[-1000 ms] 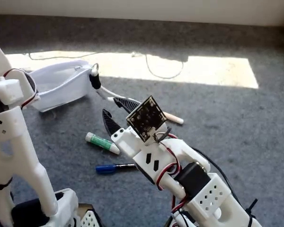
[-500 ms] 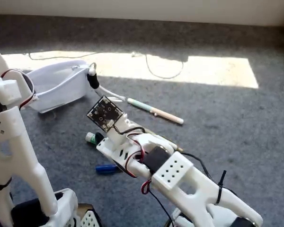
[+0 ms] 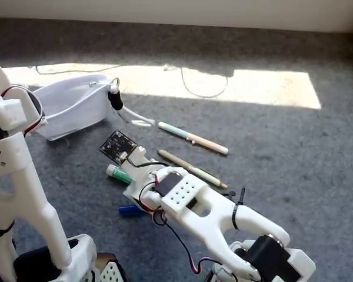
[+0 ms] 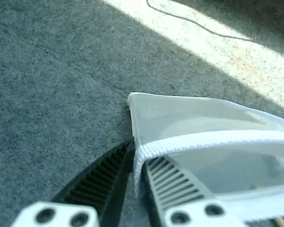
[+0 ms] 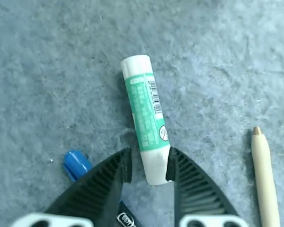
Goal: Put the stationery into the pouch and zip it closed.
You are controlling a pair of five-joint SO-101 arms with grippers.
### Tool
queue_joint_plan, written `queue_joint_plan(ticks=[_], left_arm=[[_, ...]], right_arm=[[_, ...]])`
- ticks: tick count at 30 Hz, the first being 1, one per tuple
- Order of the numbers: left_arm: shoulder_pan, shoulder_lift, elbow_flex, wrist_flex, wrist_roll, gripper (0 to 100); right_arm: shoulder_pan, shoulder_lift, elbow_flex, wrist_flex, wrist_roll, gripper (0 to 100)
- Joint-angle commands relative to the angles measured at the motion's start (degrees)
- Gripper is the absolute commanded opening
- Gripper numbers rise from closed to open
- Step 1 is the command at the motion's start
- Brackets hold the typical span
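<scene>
My left tool (image 4: 135, 152) is clamped on the white zipper edge of the translucent pouch (image 4: 189, 118), which is held up above the grey carpet (image 4: 52, 85) with its mouth gaping. My right tool (image 5: 149, 163) hangs low over the green-and-white glue stick (image 5: 146, 127); its 2 jaws are parted and straddle the stick's white end without squeezing it. The blue pen (image 5: 76, 164) lies just beside one jaw and a beige pencil (image 5: 264, 175) lies near the other. From above, a pastel pen (image 3: 193, 138) rests farther off, between the glue stick and the sunlit patch.
</scene>
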Motion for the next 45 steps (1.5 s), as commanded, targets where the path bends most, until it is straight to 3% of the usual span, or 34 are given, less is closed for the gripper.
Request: queue_joint_plan(ticks=[1,17,22,32,39,45], left_arm=[[-0.57,-0.57,-3.03,0.09,0.70,1],[-0.57,-0.57,-1.89,-0.26,0.70,1],[-0.57,-0.57,-1.89,-0.26,0.70,1],[-0.57,-0.57,-1.89,-0.26,0.70,1],[-0.57,-0.57,-1.89,-0.26,0.70,1],[-0.57,-0.57,-1.89,-0.26,0.70,1]], right_arm=[[-0.31,1.80,-5.23,-1.19,0.88,11.9],[0.04,12.09,-8.22,-0.75,7.12,11.5],[0.84,12.00,-10.42,6.99,14.77,1.9],[9.63,12.00,-18.86,22.37,16.62,1.5],[13.41,12.09,-19.21,31.43,33.05,1.5],[14.37,12.26,-19.21,31.69,35.16,4.1]])
